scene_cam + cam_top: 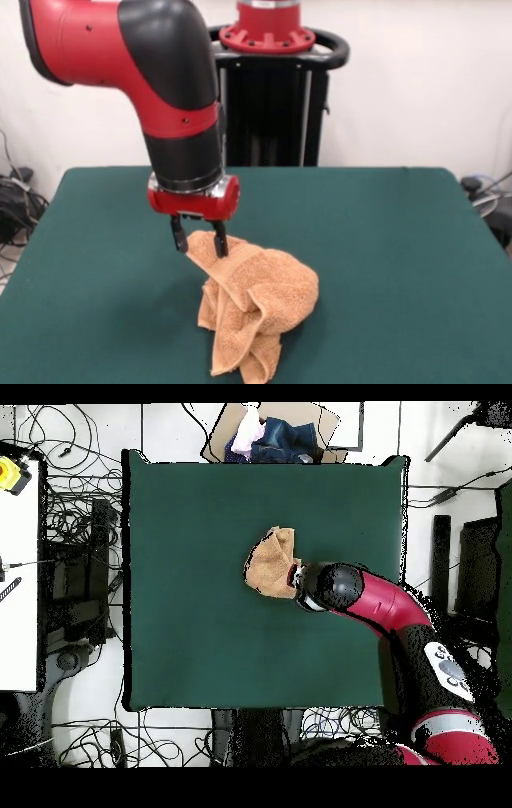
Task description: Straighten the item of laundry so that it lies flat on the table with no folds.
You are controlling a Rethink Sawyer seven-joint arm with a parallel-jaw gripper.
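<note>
Beyond the table [180,654], a box [222,444] holds clothes; gripper [200,240] pinches crumpled towel [256,308].

The hand towel [252,308] is orange-tan terry cloth, looped and rough, matt throughout. The table [384,264] top looks like dark green felt, smooth and dull. The arm [172,88] wears glossy red and black plastic shells, with a shiny metal ring above the gripper [199,239].
</note>
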